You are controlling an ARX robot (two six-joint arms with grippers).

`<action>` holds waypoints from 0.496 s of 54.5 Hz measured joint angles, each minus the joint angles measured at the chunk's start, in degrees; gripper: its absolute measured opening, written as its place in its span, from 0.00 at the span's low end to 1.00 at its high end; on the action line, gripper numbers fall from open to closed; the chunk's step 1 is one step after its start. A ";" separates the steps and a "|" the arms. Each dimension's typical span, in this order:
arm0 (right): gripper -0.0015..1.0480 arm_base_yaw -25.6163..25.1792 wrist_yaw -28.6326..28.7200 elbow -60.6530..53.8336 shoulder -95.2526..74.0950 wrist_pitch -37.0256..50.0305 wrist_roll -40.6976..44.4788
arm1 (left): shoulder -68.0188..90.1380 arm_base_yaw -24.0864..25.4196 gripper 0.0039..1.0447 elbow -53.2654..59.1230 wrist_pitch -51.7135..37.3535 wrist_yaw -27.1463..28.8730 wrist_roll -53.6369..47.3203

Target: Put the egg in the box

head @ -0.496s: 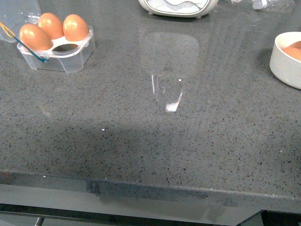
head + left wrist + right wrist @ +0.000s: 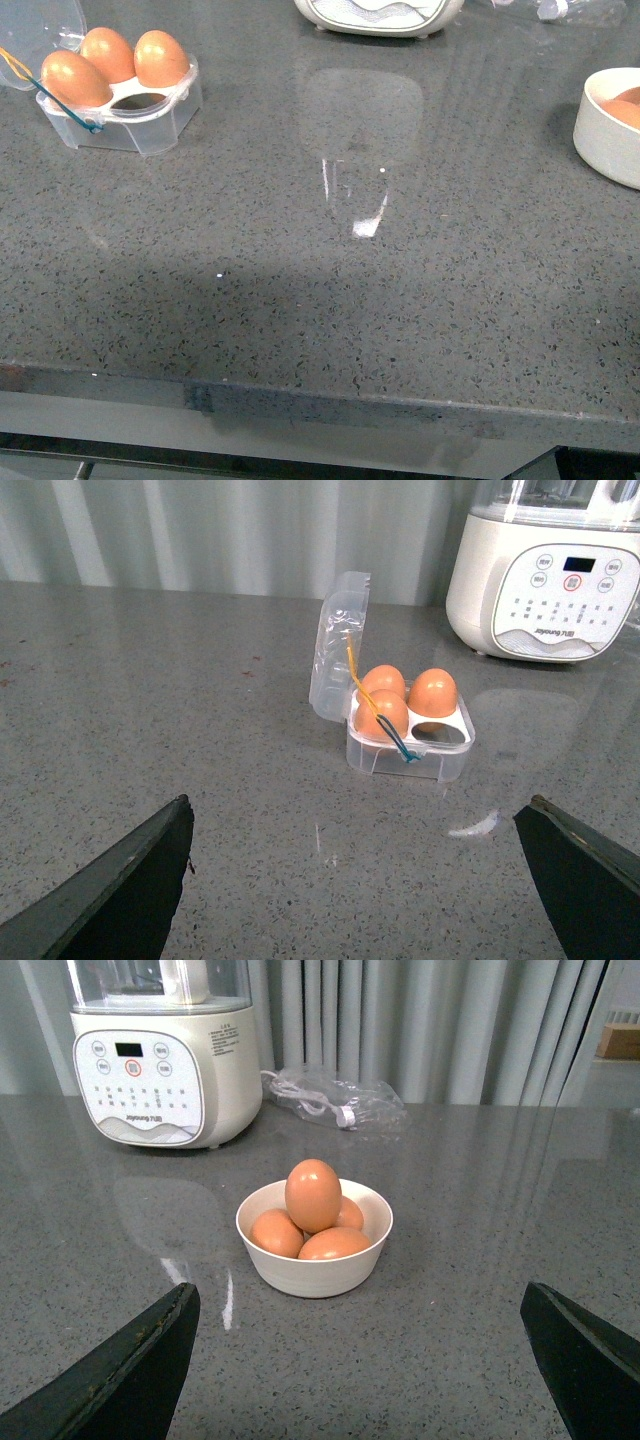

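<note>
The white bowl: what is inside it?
Four brown eggs show in the white bowl, one resting on top of the others. They and the bowl's wall cover the bottom, so any more eggs underneath cannot be seen.

Dark grey fingers (image 2: 120,890), wedge-shaped (both arms)

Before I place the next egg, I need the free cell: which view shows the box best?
Left wrist view: the box is whole, lid open, three eggs, one cell empty. Front view crops its lid at the edge; right wrist view misses it.
</note>
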State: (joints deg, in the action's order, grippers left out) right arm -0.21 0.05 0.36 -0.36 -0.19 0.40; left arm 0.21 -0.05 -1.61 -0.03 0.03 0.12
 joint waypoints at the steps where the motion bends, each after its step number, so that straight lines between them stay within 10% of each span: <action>1: 0.93 0.00 0.00 0.00 0.00 0.00 0.00 | 0.00 0.00 0.94 0.00 0.00 0.00 0.00; 27: 0.93 0.00 0.00 0.00 0.00 0.00 0.00 | 0.00 0.00 0.94 0.00 0.00 0.00 0.00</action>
State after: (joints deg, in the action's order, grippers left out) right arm -0.21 0.05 0.36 -0.36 -0.19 0.40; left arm 0.21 -0.05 -1.61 -0.03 0.03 0.12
